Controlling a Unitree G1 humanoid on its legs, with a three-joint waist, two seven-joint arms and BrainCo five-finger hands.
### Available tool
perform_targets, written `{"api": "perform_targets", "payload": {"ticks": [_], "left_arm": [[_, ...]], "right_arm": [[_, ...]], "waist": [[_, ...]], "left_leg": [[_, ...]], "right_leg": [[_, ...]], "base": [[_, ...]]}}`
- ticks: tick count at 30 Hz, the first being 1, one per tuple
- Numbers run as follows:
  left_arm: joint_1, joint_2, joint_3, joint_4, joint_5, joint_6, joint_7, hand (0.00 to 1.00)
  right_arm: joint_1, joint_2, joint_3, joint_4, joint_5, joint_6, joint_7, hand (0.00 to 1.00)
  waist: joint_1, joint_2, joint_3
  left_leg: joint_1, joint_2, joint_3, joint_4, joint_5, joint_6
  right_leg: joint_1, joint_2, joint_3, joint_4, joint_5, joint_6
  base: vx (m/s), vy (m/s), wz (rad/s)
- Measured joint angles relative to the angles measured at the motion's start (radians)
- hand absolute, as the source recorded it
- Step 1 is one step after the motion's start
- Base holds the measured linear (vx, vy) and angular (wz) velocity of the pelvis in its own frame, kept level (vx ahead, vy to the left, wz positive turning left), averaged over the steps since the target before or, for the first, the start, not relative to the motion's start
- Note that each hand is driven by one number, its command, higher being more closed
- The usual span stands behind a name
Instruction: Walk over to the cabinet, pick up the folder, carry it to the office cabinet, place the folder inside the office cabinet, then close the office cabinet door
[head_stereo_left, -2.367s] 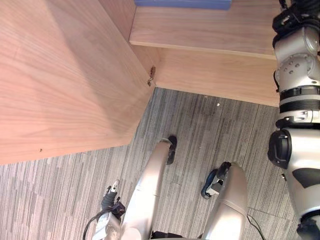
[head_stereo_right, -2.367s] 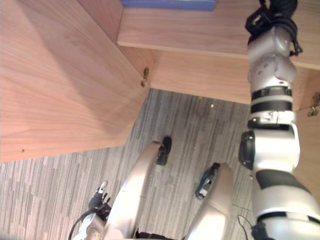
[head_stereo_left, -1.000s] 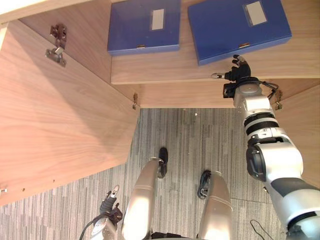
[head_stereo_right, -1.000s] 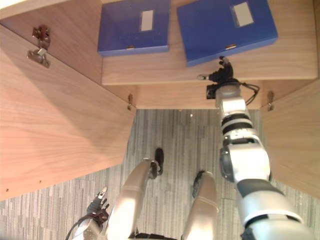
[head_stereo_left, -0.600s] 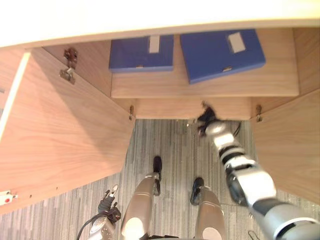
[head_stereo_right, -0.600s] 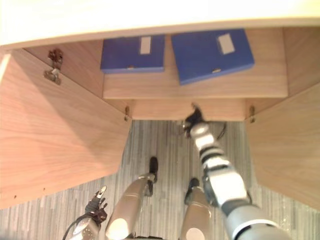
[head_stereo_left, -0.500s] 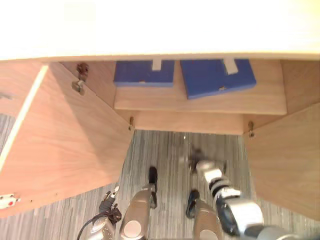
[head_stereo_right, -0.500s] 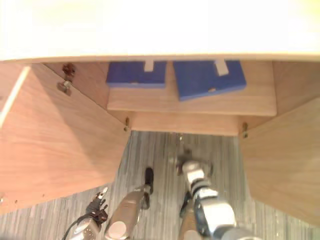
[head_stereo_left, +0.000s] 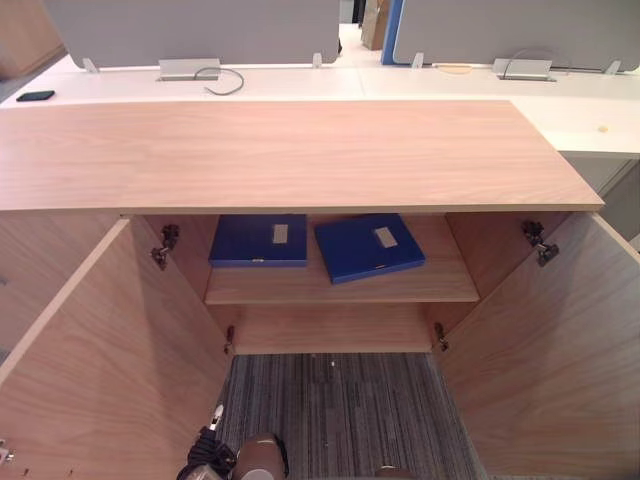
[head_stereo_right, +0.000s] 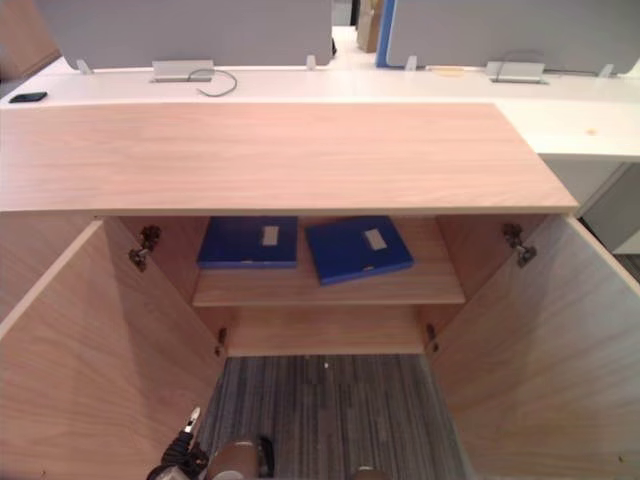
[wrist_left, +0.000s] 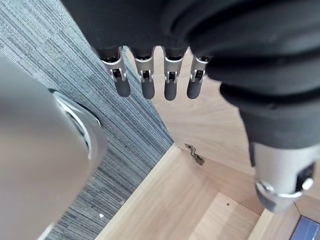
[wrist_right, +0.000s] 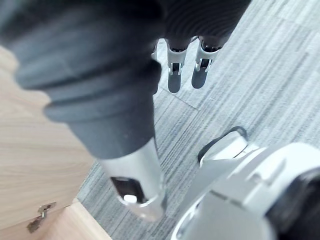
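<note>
Left hand (wrist_left: 169, 86), right hand (wrist_right: 175, 76) slack, empty; slam the right door (head_stereo_left: 560, 365) and you may clip the skewed folder (head_stereo_left: 368, 247).

Pale, matt wood grain is being shown across the cabinet (head_stereo_left: 300, 150) top, doors and shelf. Smooth, faintly glossy blue covers are being displayed by the left folder (head_stereo_left: 259, 240) and the right folder (head_stereo_left: 369, 246). Dull metal is being shown by a door hinge (head_stereo_left: 537, 240). Rough, ribbed grey carpet (head_stereo_left: 340, 410) is being seen below. A matt, dark ribbed cover and silvery fingers (wrist_left: 144, 75) are being shown by the left hand (wrist_left: 170, 35).
</note>
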Motion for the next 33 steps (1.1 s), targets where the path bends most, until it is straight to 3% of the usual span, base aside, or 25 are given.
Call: {"api": "perform_targets", "payload": {"ticks": [3, 7, 9, 14, 18, 19, 20, 22, 25, 26, 27, 29, 33], "left_arm": [[0.019, 0.000, 0.004, 0.008, 0.021, 0.004, 0.001, 0.00], [0.027, 0.002, 0.005, 0.050, 0.040, 0.002, 0.010, 0.00], [0.031, 0.007, 0.005, 0.068, 0.053, 0.003, 0.016, 0.00], [0.031, 0.006, 0.003, 0.072, 0.052, 0.002, 0.024, 0.00], [0.031, 0.007, -0.018, 0.072, 0.052, 0.002, 0.027, 0.00], [0.032, 0.011, -0.026, 0.073, 0.053, 0.002, 0.028, 0.00], [0.035, 0.013, -0.040, 0.073, 0.053, 0.002, 0.028, 0.00], [0.038, 0.015, -0.057, 0.074, 0.054, 0.000, 0.031, 0.00], [0.039, 0.023, -0.082, 0.077, 0.059, -0.004, 0.037, 0.00], [0.029, 0.034, -0.085, 0.077, 0.061, -0.005, 0.040, 0.00], [0.024, 0.046, -0.085, 0.071, 0.060, -0.006, 0.042, 0.00], [0.026, 0.017, -0.079, 0.076, 0.061, -0.007, 0.045, 0.00], [0.031, 0.011, -0.061, 0.070, 0.062, -0.008, 0.044, 0.00]], "right_arm": [[-0.012, -0.029, 0.101, -0.013, -0.099, 0.015, 0.015, 0.00], [-0.081, -0.044, 0.268, -0.028, -0.110, 0.012, 0.027, 0.00], [-0.105, -0.001, 0.279, -0.028, -0.090, 0.005, 0.028, 0.00], [-0.109, 0.032, 0.285, -0.029, -0.091, 0.004, 0.037, 0.00], [-0.124, 0.034, 0.291, -0.042, -0.095, 0.005, 0.045, 0.00], [-0.123, 0.032, 0.299, -0.047, -0.092, 0.005, 0.044, 0.00], [-0.123, 0.027, 0.312, -0.051, -0.091, 0.005, 0.044, 0.00], [-0.122, 0.023, 0.334, -0.053, -0.090, 0.000, 0.043, 0.00], [-0.124, 0.022, 0.334, -0.060, -0.080, -0.006, 0.042, 0.00], [-0.123, 0.026, 0.334, -0.060, -0.070, -0.009, 0.040, 0.00], [-0.121, 0.033, 0.333, -0.059, -0.065, -0.009, 0.039, 0.00], [-0.123, 0.002, 0.331, -0.061, -0.051, -0.010, 0.033, 0.00], [-0.116, 0.002, 0.333, -0.061, -0.052, -0.009, 0.033, 0.00]], "waist": [[0.009, -0.003, -0.019], [0.007, -0.002, -0.070], [0.006, -0.009, -0.125], [0.013, -0.011, -0.131], [0.026, -0.012, -0.103], [0.023, -0.008, -0.102], [0.021, -0.003, -0.105], [0.016, -0.001, -0.100], [0.009, 0.001, -0.082], [0.008, -0.015, -0.067], [0.010, -0.038, -0.059], [0.020, 0.006, -0.055], [0.013, 0.013, -0.058]], "left_leg": [[0.001, -0.027, 0.012, -0.062, 0.009, 0.018], [0.058, -0.043, 0.050, -0.157, 0.043, 0.028], [0.072, -0.055, 0.062, -0.217, 0.067, 0.028], [0.147, -0.097, 0.074, -0.288, 0.083, 0.037], [0.262, -0.121, 0.126, -0.380, 0.076, 0.039], [0.290, -0.120, 0.133, -0.394, 0.075, 0.040], [0.310, -0.111, 0.132, -0.404, 0.075, 0.041], [0.318, -0.099, 0.114, -0.405, 0.071, 0.038], [0.293, -0.049, 0.036, -0.333, 0.036, 0.003], [0.260, -0.034, -0.005, -0.242, -0.006, -0.023], [0.243, -0.037, -0.019, -0.194, -0.029, -0.036], [0.222, 0.027, -0.087, -0.095, -0.079, -0.061], [0.209, 0.080, -0.119, -0.098, -0.086, -0.095]], "right_leg": [[-0.043, -0.023, 0.023, 0.010, 0.008, 0.003], [-0.012, -0.024, 0.054, -0.087, 0.075, 0.012], [-0.009, -0.026, 0.060, -0.140, 0.103, 0.014], [0.033, -0.061, 0.054, -0.149, 0.108, 0.032], [-0.096, -0.109, 0.076, 0.182, 0.102, 0.013], [-0.137, -0.122, 0.070, 0.285, 0.125, -0.021], [-0.157, -0.129, 0.058, 0.346, 0.133, -0.047], [-0.163, -0.154, 0.028, 0.340, 0.108, -0.036], [-0.143, -0.145, 0.037, 0.169, 0.089, -0.013], [-0.113, -0.132, 0.069, 0.039, 0.120, -0.013], [-0.099, -0.139, 0.085, 0.004, 0.169, 0.037], [-0.083, -0.087, 0.041, 0.073, 0.103, 0.050], [-0.081, -0.036, -0.001, 0.090, 0.070, 0.026]], "base": [[-0.04, 0.111, -0.15], [-0.02, 0.053, -0.23], [0.05, 0.000, -0.22], [0.08, 0.015, -0.03], [0.04, 0.053, -0.43], [0.06, 0.030, -0.28], [0.07, 0.003, -0.08], [0.09, -0.084, 0.22], [0.10, -0.230, 0.56], [0.07, -0.335, 0.79], [0.06, -0.355, 0.75], [0.07, -0.290, 0.37], [0.10, -0.217, 0.13]]}}
